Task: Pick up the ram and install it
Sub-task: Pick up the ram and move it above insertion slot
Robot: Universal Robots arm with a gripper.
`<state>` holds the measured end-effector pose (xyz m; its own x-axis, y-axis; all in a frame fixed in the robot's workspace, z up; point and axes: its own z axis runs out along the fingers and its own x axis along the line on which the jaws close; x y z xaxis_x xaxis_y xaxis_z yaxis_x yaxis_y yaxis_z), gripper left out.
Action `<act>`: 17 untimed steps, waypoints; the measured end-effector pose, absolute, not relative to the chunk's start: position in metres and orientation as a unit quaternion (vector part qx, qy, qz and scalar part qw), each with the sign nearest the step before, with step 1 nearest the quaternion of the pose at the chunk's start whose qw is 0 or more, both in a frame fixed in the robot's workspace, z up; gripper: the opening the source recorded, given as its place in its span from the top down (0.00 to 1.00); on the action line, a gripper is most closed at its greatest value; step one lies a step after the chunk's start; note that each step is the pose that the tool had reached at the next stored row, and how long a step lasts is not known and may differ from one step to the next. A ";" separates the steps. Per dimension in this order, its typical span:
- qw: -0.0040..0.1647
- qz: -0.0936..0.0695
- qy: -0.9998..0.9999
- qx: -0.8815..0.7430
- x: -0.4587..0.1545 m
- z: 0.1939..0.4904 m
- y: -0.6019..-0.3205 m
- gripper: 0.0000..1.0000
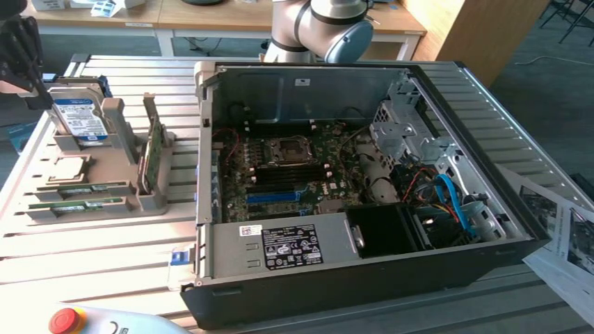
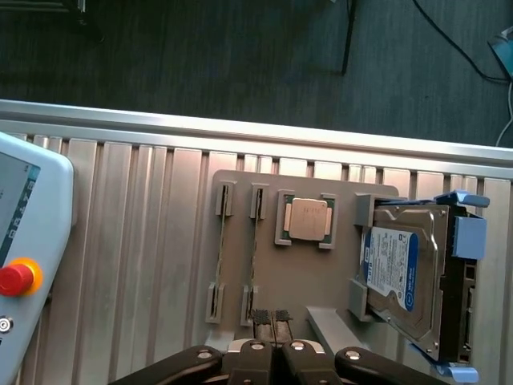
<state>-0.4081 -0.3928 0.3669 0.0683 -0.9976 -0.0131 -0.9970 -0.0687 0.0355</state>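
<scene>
- Gripper point(image 2: 270, 318): one. Its fingertips are together with nothing between them. In the exterior view it hangs at 10 o'clock of the drive point(image 1: 79, 118).
- Ram point(image 1: 79, 188): two sticks, each on edge in its own slot of the holder point(image 1: 121, 202), side by side. In the exterior view they lie at 6 o'clock of the CPU point(image 1: 67, 169). Neither is lifted and none is in the case point(image 1: 371, 278). In the wrist view the fingertips are just beside one end of the stick nearer the CPU.
- Holder: one, grey, on the desk point(image 1: 93, 264) at 9 o'clock of the case.
- CPU: one, flat in its square pocket.
- Drive: one, upright, at 12 o'clock of the CPU.
- Green board point(image 1: 153, 149): one, standing in a tall slot at 3 o'clock of the CPU. I cannot tell what it is.
- Case: one, open. The ram slots point(image 1: 288, 179) on its board look unfilled to me, and I cannot count them.
- Pendant point(image 2: 32, 241): one, with one red button.
- Step in hand, as I judge it: the approach to the pick.
- To do it well, I would part the jaws before descending and square them across the stick's thin side.
- I would centre on the stick's length rather than its end, then come straight down and lift straight up so it clears the end clips without twisting.
</scene>
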 end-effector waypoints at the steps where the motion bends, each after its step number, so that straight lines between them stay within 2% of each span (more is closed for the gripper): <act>1: 0.008 -0.017 -0.682 0.731 -0.408 0.366 -0.393 0.89; 5: 0.008 -0.017 -0.682 0.731 -0.408 0.353 -0.393 0.89; 17: 0.008 -0.017 -0.692 0.721 -0.408 0.353 -0.393 0.89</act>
